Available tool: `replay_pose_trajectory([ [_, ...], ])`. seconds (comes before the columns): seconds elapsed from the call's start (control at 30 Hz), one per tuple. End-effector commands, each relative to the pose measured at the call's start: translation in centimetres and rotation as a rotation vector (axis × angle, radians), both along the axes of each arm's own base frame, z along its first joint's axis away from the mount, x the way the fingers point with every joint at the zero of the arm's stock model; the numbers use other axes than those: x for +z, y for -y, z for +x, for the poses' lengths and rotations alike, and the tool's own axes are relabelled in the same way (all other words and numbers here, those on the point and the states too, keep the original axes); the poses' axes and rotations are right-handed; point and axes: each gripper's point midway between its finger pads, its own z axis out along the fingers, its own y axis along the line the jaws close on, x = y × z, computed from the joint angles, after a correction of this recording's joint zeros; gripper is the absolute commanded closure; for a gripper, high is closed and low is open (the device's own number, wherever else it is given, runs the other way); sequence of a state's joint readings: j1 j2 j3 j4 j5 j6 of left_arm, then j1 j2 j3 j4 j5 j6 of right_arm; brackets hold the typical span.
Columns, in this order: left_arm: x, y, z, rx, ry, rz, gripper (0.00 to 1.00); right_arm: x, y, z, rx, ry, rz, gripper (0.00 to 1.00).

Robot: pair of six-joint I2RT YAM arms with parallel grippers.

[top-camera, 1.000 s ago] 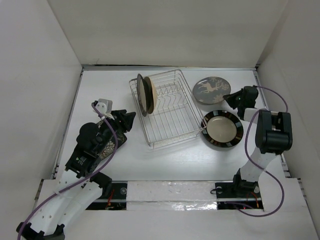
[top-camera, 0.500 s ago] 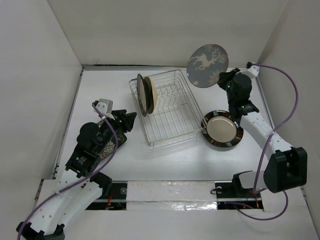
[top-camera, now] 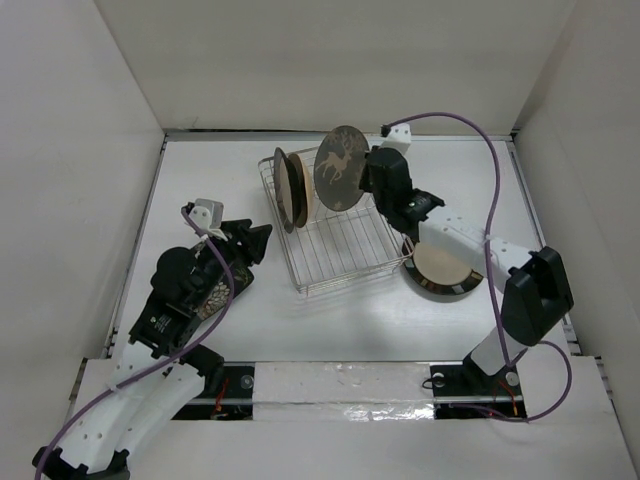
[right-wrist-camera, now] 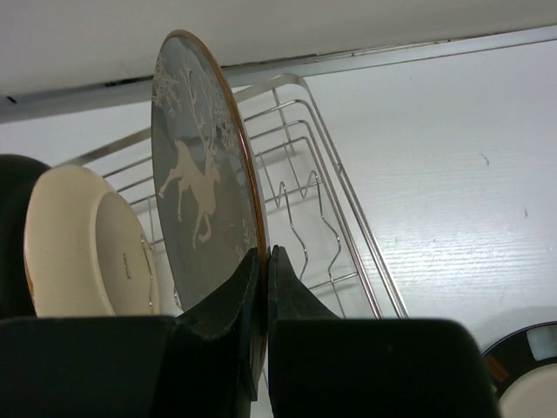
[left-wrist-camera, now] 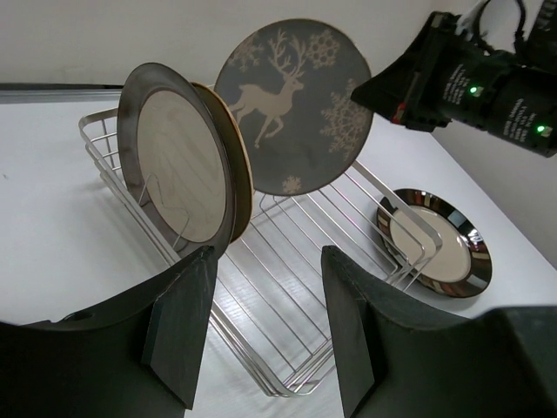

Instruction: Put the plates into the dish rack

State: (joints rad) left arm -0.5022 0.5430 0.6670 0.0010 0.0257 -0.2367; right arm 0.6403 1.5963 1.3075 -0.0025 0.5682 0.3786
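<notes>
Deer plate (top-camera: 340,168): glazed ceramic by the look of it, so judged stiff, smooth, fairly heavy for its size, and liable to chip on wire. The best hold is a pinch across the rim at the edge, as it is held now. Right end effector (right-wrist-camera: 264,257) is clenched on the plate's right-hand rim, one finger on each face. The plate stands on edge above the far half of the dish rack (top-camera: 345,255), just beside the tan plate (top-camera: 303,190). The tan plate itself leans against a dark-rimmed plate (top-camera: 283,190) already slotted at the rack's left end. Whether the deer plate's bottom edge has met the prongs cannot be told. A rim pinch gives little hold against twisting, so I expect it to need a slow, straight descent between prongs. Second dark-rimmed plate (top-camera: 440,270) lies flat on the worktop (top-camera: 300,330) right of the rack, partly under the right arm. Left end effector (left-wrist-camera: 265,322) is released with nothing between its fingers, and a floral dark plate (top-camera: 212,295) shows beneath that arm. Against earlier frames: one second ago the deer plate lay flat on the worktop right of the rack. Half a second ago it was raised beyond the rack's far right corner, and now it is over the rack. The left arm is unchanged.
</notes>
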Motion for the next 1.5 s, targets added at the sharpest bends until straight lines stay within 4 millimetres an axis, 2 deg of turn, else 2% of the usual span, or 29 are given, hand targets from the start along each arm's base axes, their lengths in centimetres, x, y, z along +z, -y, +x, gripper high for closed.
replay_pose_trajectory([
  [0.0, 1.5, 0.0, -0.2, -0.006, 0.047, -0.025, 0.52, 9.3, -0.6, 0.7, -0.077, 0.222, 0.122, 1.0],
  [0.03, 1.7, -0.2, -0.3, 0.0, 0.057, -0.031, 0.52, 8.7, -1.3, 0.8, -0.068, 0.208, 0.106, 1.0],
  [0.1, 1.7, -0.1, -0.3, -0.003, 0.059, -0.032, 0.52, 8.6, -2.2, 0.7, -0.06, 0.201, 0.076, 1.0],
  [0.13, 1.5, 0.0, -0.3, -0.01, 0.052, -0.028, 0.52, 9.2, -2.3, 0.9, -0.065, 0.206, 0.071, 1.0],
  [0.2, 1.5, 0.1, -0.4, -0.02, 0.05, -0.026, 0.52, 8.7, -3.6, 0.7, -0.05, 0.196, 0.047, 1.0],
  [0.27, 1.9, -0.1, -0.5, -0.009, 0.064, -0.034, 0.52, 8.9, -4.0, 0.8, -0.06, 0.195, 0.017, 1.0],
  [0.5, 2.0, -0.1, -0.6, -0.011, 0.07, -0.037, 0.52, 11.9, -2.7, 0.4, -0.135, 0.256, -0.051, 1.0],
  [0.6, 1.7, 0.2, -0.7, -0.029, 0.058, -0.03, 0.52, 12.0, -3.2, 0.2, -0.129, 0.254, -0.067, 1.0],
  [0.83, 1.7, 0.3, -0.6, -0.03, 0.054, -0.03, 0.52, 10.9, -4.4, 0.5, -0.106, 0.236, -0.085, 1.0],
  [0.97, 1.7, 0.1, -0.5, -0.018, 0.061, -0.034, 0.52, 8.7, -5.9, 0.9, -0.077, 0.198, -0.11, 1.0],
  [1.07, 1.6, 0.2, -0.6, -0.03, 0.055, -0.029, 0.52, 8.1, -6.8, 0.8, -0.054, 0.191, -0.098, 1.0],
  [1.17, 1.8, 0.0, -0.5, -0.017, 0.063, -0.033, 0.52, 7.8, -6.8, 0.9, -0.064, 0.189, -0.109, 1.0],
  [1.3, 1.7, 0.2, -0.6, -0.026, 0.056, -0.03, 0.52, 9.2, -6.5, 0.6, -0.085, 0.215, -0.119, 1.0],
  [1.47, 1.6, 0.3, -0.6, -0.033, 0.055, -0.029, 0.52, 12.1, -5.5, -0.5, -0.128, 0.271, -0.129, 1.0],
])
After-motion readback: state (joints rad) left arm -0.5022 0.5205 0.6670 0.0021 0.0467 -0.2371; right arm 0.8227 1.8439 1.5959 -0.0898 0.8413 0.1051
